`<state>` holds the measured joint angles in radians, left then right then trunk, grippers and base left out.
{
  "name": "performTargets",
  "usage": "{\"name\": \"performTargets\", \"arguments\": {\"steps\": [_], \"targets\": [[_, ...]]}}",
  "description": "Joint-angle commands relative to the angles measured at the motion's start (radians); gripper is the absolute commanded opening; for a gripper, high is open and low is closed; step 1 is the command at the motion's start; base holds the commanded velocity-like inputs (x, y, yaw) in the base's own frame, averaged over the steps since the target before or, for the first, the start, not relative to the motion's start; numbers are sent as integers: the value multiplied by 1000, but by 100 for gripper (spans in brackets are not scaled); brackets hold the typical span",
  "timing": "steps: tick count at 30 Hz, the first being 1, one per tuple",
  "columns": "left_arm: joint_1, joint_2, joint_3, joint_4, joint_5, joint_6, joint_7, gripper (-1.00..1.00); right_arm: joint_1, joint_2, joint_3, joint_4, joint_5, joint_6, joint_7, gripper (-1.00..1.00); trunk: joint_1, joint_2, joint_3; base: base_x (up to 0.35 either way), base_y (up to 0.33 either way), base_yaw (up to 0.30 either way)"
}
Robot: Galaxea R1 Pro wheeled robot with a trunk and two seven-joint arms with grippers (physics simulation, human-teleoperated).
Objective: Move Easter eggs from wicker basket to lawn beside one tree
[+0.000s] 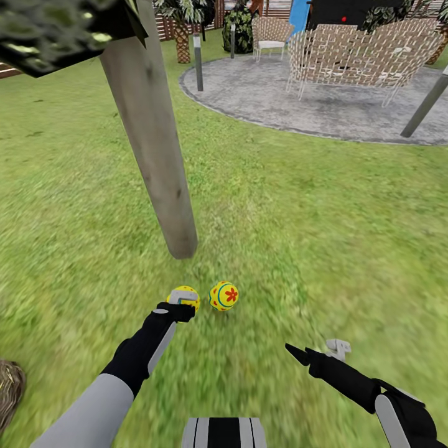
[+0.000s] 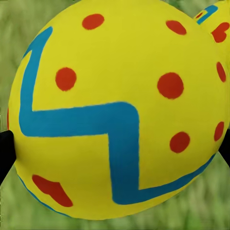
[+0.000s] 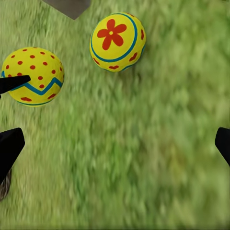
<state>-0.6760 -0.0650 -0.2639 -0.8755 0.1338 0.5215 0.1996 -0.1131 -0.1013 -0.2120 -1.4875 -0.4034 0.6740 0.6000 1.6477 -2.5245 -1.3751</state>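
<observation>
Setting the zigzag Easter egg (image 1: 184, 295) down: the left gripper (image 1: 181, 304) jaws clasp it beside the flower egg (image 1: 224, 295) near the tree trunk (image 1: 155, 143). Next, releasing. Right gripper (image 1: 314, 353) jaws gape empty.

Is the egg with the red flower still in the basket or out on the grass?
Out. The flower egg lies on the lawn beside the tree trunk, next to the egg in the left gripper.

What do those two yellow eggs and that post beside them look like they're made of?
Both eggs, the dotted egg and the flower egg, look smooth, hard and painted, perhaps plastic: crisp red and blue motifs, even colour. The post is a tree trunk, pale grey-brown, seemingly wood with a dull, streaky surface.
</observation>
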Motion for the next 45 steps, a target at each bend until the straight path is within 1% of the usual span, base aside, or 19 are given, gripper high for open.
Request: {"name": "performTargets", "arguments": {"steps": [1,10,17,27,37,40,44,45], "targets": [[0,1,-3,-1,10,4,9,-100,0,0,-1,0,-5,7,1,100,0,0,-1,164,48,0],[0,1,-3,1,10,5,8,-100,0,0,-1,0,-5,7,2,100,0,0,-1,111,24,0],[0,1,-3,1,10,5,7,-100,0,0,-1,0,-5,7,3,100,0,0,-1,191,110,0],[0,1,-3,0,10,3,7,-100,0,0,-1,0,-5,7,3,100,0,0,-1,23,10,0],[0,2,-3,-1,10,3,8,-100,0,0,-1,0,-5,7,3,100,4,-3,-39,0,0,0],[0,2,-3,-13,10,1,9,-100,0,0,-1,0,-5,7,3,100,6,-3,-51,0,0,0],[0,1,-3,-39,10,-25,9,-100,0,0,-1,0,-5,7,3,100,6,-3,-51,0,0,0],[0,1,-3,-40,10,-27,9,-100,0,0,-1,0,-5,7,3,100,6,-4,-55,0,0,0]]}}
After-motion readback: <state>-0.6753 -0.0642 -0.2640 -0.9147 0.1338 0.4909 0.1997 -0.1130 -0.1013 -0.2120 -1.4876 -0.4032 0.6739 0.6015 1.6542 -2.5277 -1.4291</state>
